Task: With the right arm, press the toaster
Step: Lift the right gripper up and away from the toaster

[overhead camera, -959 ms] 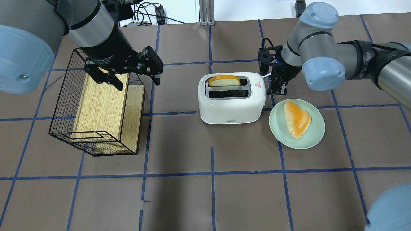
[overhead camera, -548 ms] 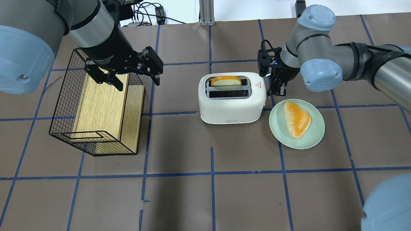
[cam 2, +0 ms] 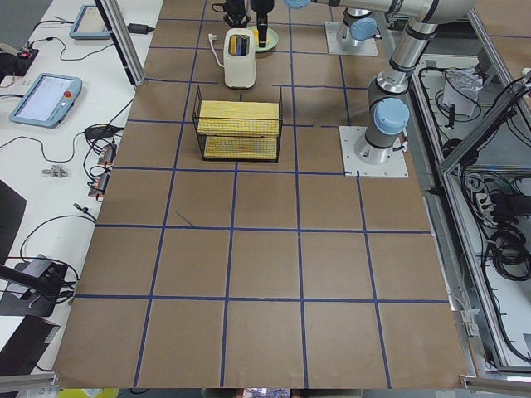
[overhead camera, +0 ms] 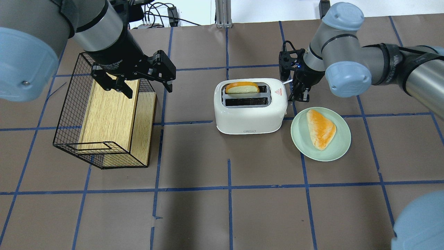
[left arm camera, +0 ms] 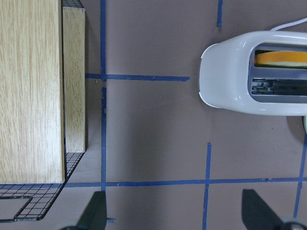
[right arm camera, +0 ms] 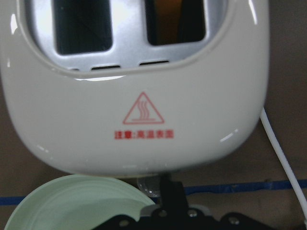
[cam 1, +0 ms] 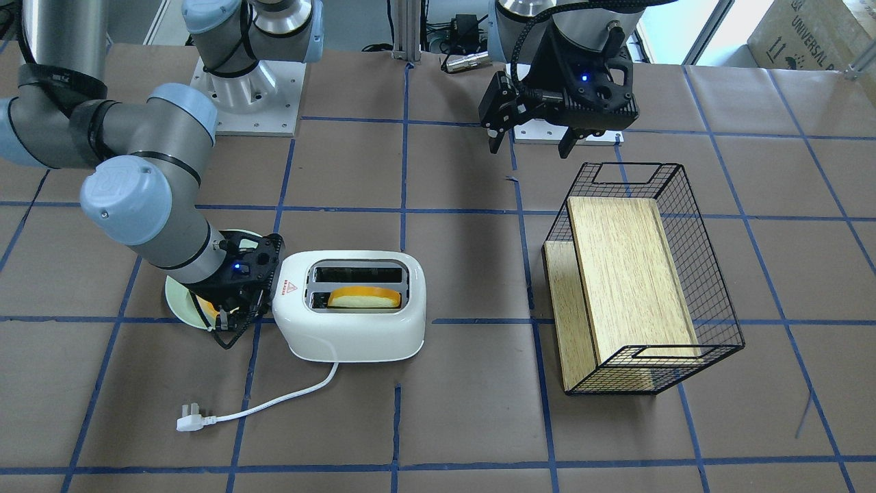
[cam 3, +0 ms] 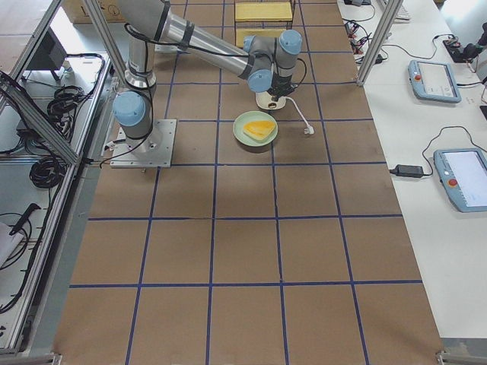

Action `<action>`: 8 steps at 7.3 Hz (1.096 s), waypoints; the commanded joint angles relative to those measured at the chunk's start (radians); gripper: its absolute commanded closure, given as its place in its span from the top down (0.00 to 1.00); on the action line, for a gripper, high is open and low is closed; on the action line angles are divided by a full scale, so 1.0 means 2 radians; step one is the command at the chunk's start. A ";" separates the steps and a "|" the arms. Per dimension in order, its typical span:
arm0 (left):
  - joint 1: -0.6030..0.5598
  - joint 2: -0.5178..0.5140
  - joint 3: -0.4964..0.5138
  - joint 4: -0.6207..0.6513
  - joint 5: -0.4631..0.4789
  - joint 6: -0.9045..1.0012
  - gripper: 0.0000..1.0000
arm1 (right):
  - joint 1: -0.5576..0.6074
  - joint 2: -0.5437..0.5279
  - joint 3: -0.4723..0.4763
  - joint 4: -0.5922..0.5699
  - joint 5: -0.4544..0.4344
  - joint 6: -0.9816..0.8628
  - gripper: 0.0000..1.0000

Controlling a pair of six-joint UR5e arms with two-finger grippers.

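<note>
The white toaster (overhead camera: pixel 249 111) stands mid-table with a bread slice (overhead camera: pixel 242 87) sticking out of its far slot. It also shows in the front view (cam 1: pixel 349 329) and fills the right wrist view (right arm camera: pixel 139 96), red triangle sticker toward the camera. My right gripper (overhead camera: pixel 301 97) is shut, fingers pointing down against the toaster's right end, just above the green plate (overhead camera: pixel 334 152). In the right wrist view the gripper (right arm camera: pixel 168 206) sits low at the toaster's end. My left gripper (overhead camera: pixel 149 91) hangs open and empty above the wire basket (overhead camera: pixel 69 114).
A second bread piece (overhead camera: pixel 321 128) lies on the green plate right of the toaster. The black wire basket holds a wooden box (cam 1: pixel 623 274). The toaster's white cord and plug (cam 1: pixel 188 418) trail on the table on the side facing the operators.
The right arm's wrist and elbow shifted slightly and came back beside the toaster's end. The bread slice dipped a little, then rose to about its earlier height. The left arm has not moved.
</note>
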 commanded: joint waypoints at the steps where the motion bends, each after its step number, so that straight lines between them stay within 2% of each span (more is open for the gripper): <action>1: -0.001 0.000 0.000 0.000 0.000 0.000 1.00 | 0.000 -0.043 -0.031 0.064 -0.003 0.041 0.35; 2: 0.000 0.000 0.000 0.000 -0.001 0.000 1.00 | 0.000 -0.077 -0.044 0.108 0.002 0.114 0.58; 3: -0.001 0.000 0.000 0.000 0.000 0.000 1.00 | -0.001 -0.097 -0.048 0.135 0.002 0.202 0.72; 4: -0.001 0.000 0.000 0.000 0.000 0.000 1.00 | -0.001 -0.112 -0.050 0.165 -0.003 0.293 0.79; 6: -0.001 0.000 0.000 0.000 -0.001 0.000 1.00 | -0.001 -0.161 -0.049 0.217 -0.003 0.434 0.83; 7: -0.001 0.000 0.000 0.000 -0.001 0.000 1.00 | -0.001 -0.191 -0.046 0.243 -0.004 0.491 0.86; 8: -0.001 0.000 0.000 0.000 0.000 0.000 1.00 | -0.001 -0.200 -0.043 0.247 -0.006 0.517 0.94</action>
